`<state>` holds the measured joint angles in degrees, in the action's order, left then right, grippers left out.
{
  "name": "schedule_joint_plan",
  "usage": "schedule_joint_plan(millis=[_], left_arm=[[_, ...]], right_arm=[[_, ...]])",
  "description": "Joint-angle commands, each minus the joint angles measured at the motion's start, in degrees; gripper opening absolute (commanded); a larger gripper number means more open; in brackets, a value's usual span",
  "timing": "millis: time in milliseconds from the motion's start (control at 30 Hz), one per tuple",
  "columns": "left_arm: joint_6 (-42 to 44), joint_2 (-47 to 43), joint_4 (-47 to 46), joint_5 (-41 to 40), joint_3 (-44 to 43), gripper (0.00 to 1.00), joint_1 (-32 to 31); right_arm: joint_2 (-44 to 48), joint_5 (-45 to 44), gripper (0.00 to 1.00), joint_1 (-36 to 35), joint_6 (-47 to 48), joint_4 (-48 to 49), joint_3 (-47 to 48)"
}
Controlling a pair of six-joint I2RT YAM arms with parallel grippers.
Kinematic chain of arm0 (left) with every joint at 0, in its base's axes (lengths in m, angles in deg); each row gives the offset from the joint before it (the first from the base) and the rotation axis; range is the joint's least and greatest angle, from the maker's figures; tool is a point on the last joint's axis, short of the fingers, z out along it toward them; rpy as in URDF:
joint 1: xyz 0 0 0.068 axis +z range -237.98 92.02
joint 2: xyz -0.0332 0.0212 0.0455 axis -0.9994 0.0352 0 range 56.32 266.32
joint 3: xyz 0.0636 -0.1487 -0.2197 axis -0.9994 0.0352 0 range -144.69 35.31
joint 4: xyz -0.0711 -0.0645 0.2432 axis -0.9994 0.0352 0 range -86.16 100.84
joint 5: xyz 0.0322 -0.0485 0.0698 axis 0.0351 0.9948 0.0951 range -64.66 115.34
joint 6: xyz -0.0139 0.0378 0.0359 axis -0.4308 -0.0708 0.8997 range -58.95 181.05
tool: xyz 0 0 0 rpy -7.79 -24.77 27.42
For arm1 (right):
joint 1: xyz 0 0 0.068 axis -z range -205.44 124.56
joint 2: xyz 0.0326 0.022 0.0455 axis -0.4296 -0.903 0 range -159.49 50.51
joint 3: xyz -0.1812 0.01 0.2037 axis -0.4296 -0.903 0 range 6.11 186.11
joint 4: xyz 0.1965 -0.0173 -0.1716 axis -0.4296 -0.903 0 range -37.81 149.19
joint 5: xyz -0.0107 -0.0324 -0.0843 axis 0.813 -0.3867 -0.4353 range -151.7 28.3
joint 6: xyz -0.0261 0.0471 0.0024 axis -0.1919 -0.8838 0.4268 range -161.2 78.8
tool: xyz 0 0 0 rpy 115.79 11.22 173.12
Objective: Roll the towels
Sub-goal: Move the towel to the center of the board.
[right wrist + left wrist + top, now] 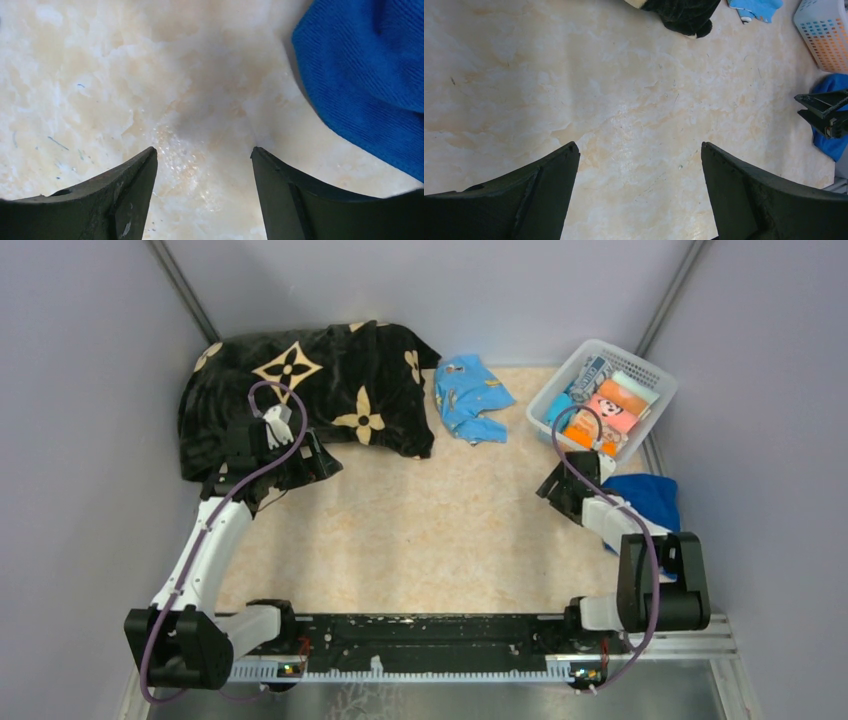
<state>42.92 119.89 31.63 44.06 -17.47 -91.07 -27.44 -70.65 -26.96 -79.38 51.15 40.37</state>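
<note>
Royal-blue terry marks your biggest towel (650, 498). It lies bunched at the right edge of the worktop (430, 530), just in front of the white basket (640, 365) and partly hidden behind your right arm. In the right wrist view its rounded edge curves down the right side of the picture, just beside the right fingers (142, 167) but not between them.

Your small turquoise towel (472, 395) lies crumpled at the back of the worktop, between the basket and the black blanket (320, 390) with cream flowers. It sits close against the blanket's right edge and apart from the basket. Folded cloths (612, 408) fill the basket, and you cannot tell from here whether any of them is a towel.

The right fingers are spread wide with only bare marbled worktop between them. Your left fingers (560, 167) are spread even wider and hold nothing. They hang over bare worktop by the blanket's front edge.

Between your two arms a broad stretch of worktop runs from the towels at the back to the rail at the front.
</note>
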Motion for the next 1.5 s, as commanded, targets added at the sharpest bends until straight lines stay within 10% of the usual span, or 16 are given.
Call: schedule_joint_plan(millis=[0, 433, 900, 1100, 1467], left_arm=[[0.64, -0.58, -1.78, 1.16, 0.62, 0.96, 0.45], [0.73, -0.98, -1.87, 1.47, 0.65, 0.97, 0.37], [0.82, -1.28, -2.01, 2.28, 0.65, 0.97, 0.42], [0.82, -1.26, -2.08, 2.38, 0.74, 0.97, 0.49], [1.11, -0.52, -3.39, 6.86, 1.77, 0.97, 0.43]], right_arm=[[2.83, -6.29, 0.7, -0.47, 1.06, -10.11, 0.25], [4.05, -13.39, 0.66, 15.16, 4.85, -12.23, 1.49], [-6.52, 3.08, 0.0, 14.72, 10.24, -12.72, 3.36], [-4.18, 7.24, 0.0, 4.78, 8.34, -17.37, 4.0], [-7.94, 4.67, 0.0, -34.28, -9.8, -9.22, 19.13]])
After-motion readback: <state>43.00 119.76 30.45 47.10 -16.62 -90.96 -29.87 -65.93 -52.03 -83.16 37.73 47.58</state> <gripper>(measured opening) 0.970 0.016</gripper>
